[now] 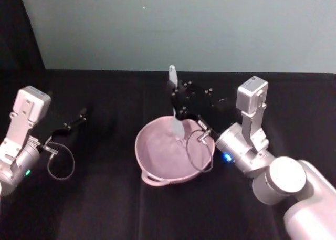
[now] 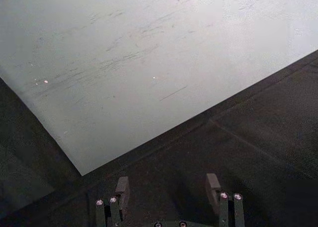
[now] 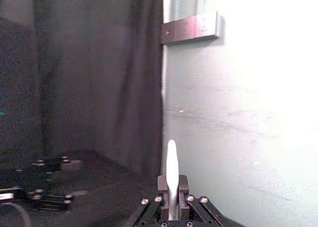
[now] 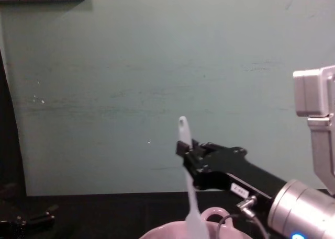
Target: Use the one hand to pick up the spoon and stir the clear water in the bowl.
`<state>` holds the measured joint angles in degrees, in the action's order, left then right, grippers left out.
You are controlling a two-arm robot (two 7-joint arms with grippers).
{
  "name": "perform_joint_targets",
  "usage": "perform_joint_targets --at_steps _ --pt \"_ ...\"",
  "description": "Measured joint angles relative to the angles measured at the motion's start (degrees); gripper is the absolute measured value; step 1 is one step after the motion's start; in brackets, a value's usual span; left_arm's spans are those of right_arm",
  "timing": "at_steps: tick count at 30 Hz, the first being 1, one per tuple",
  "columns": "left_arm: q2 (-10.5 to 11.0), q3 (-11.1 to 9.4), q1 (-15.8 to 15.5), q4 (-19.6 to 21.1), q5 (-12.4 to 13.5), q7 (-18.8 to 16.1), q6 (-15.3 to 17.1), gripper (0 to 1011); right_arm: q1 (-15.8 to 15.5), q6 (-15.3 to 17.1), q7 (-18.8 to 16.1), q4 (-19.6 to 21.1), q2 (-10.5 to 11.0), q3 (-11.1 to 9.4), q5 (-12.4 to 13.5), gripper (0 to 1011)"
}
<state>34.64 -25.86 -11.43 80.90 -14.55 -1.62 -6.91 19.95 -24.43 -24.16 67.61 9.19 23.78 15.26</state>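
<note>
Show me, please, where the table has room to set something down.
Bare black table lies between the parked left gripper and the pale pink round bowl, and in front of the bowl. Crowded: the bowl's far-right rim, where the right gripper holds the slim white spoon.

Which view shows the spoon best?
Head view: the spoon shows from handle tip to head inside the bowl, gripped by the right end effector. Chest view shows its handle side-on, head cropped. Right wrist view shows the handle edge-on. Left end effector rests open, far left.
</note>
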Motion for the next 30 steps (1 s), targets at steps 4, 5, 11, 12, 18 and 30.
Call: perform_joint_targets --at_steps 4,5,11,12,18,30 --pt "0.00 0.00 0.00 0.00 0.00 0.00 0.00 1011 -0.17 -0.10 0.59 0.79 1.10 -1.21 -1.17 117" --pt "0.00 0.00 0.00 0.00 0.00 0.00 0.00 1011 -0.33 0.17 0.51 1.26 1.44 -1.46 -1.17 116" --pt "0.00 0.01 0.00 0.00 0.00 0.00 0.00 1011 -3.47 4.63 -2.40 7.27 4.77 -3.56 1.53 116" --pt "0.00 0.00 0.00 0.00 0.00 0.00 0.00 1011 -3.96 5.35 -2.94 8.06 5.14 -3.73 2.22 116" --pt "0.00 0.00 0.00 0.00 0.00 0.00 0.00 1011 -7.40 10.26 -6.63 12.97 7.37 -4.01 7.62 116" --pt "0.00 0.00 0.00 0.00 0.00 0.00 0.00 1011 -7.08 13.01 -9.14 12.43 5.98 -0.23 12.34 116"
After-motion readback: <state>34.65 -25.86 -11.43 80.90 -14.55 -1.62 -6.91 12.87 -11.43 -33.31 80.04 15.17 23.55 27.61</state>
